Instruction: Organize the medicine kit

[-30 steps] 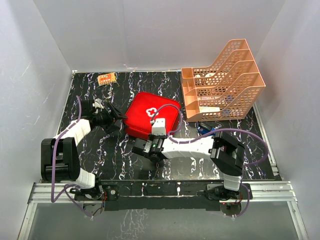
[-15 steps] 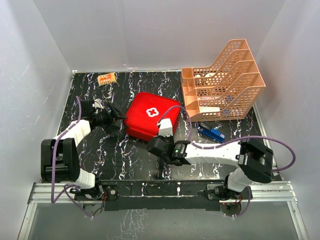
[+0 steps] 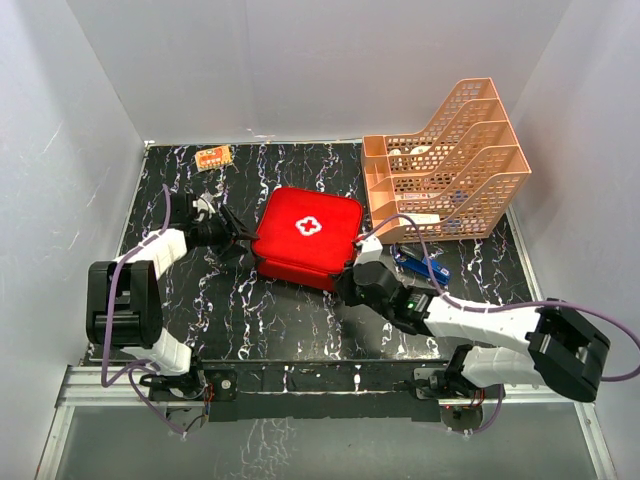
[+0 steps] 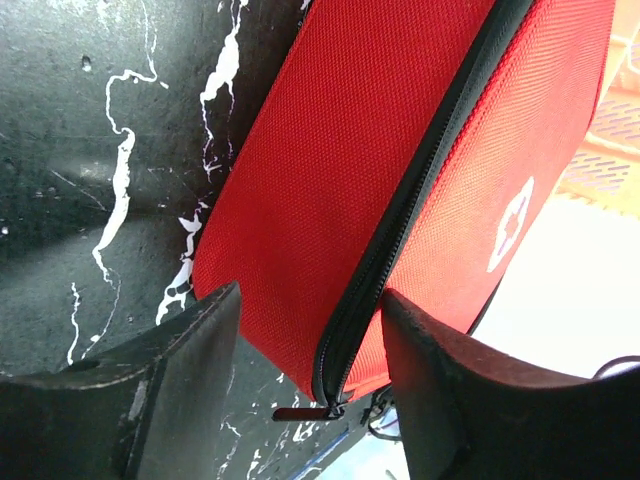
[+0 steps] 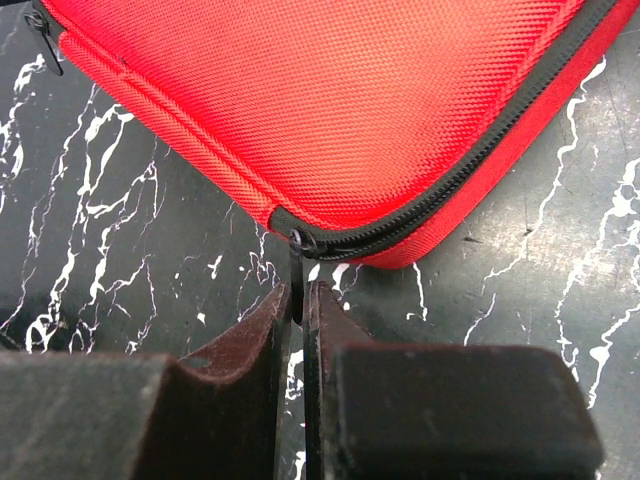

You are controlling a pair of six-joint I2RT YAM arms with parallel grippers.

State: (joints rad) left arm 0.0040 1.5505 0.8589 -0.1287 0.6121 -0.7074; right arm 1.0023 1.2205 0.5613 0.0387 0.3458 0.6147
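While the kit [image 3: 307,237] lies flat, cross up, in the middle of the counter [image 3: 230,310] just left of the orange tray [image 3: 450,160], the right end effector [image 5: 298,300] is clamped on the zip pull [image 5: 295,270] at the kit's near right corner. The left end effector [image 4: 310,315] stands apart at the kit's left edge.

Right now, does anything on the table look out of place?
Two items lie loose: a small orange packet near the far left corner, and a blue object on the table before the orange tray. The medicine kit itself looks intact.
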